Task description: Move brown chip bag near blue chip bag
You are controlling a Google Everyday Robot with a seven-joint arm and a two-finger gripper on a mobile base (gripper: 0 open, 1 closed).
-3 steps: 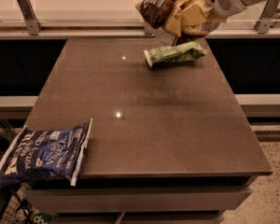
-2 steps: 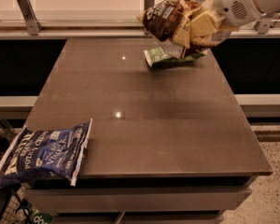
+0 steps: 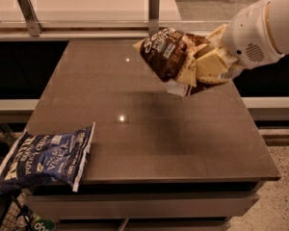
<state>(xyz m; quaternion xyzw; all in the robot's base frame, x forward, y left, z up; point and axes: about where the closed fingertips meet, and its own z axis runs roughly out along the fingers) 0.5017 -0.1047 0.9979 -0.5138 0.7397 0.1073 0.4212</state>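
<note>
- brown bag [image 3: 164, 52] hangs in the air over the far right part of the table [image 3: 183, 143], clear of the top.
- my gripper [image 3: 204, 67] is clenched on the bag's right side, pinching the crumpled foil; the white arm reaches in from the right.
- blue bag [image 3: 45, 155] lies flat at the near left corner, partly over the edge and well apart from the brown one.
- as i judge it, the pick-up is done. what's left is letting go.
</note>
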